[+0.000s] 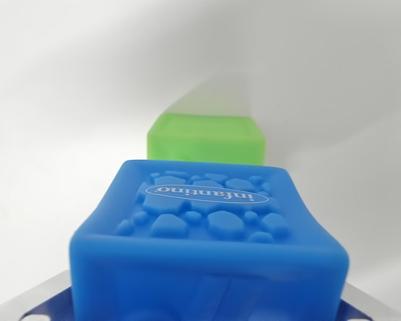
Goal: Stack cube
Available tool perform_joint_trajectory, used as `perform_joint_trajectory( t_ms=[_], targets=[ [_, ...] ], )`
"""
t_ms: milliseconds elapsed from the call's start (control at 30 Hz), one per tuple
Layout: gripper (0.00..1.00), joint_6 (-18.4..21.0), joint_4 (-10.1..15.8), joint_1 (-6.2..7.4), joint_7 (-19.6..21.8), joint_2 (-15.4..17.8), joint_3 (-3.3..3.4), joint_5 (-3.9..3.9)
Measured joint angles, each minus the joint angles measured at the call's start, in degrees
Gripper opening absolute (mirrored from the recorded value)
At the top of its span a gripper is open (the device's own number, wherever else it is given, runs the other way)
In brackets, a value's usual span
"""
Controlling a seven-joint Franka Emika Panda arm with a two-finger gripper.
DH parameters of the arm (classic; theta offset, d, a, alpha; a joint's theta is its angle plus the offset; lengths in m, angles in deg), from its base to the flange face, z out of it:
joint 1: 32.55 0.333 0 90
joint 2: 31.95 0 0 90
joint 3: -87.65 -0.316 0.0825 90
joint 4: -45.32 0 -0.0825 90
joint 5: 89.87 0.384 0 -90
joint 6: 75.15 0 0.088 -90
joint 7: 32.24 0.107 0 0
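We see the blue cube (210, 241) close to the camera, its embossed "infantino" face up. The green cube (207, 139) sits just behind it on the white desk (60, 107). The end effector is closed on the blue cube; its metal fingers show on both sides of it.

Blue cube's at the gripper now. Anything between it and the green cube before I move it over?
Nothing visible. The blue cube fills the near view between the metal fingers; the green cube sits just beyond it on the bare white surface. The gap between them is hidden.
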Motion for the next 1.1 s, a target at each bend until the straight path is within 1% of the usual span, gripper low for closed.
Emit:
perform_joint_trajectory(
  t_ms=[633,1100],
  targets=[
    [0.0,-3.1,-0.3,-0.19,-0.1,-3.3,-0.22,0.2],
    [0.0,-3.9,-0.4,-0.29,-0.1,-4.3,-0.36,0.22]
  ],
)
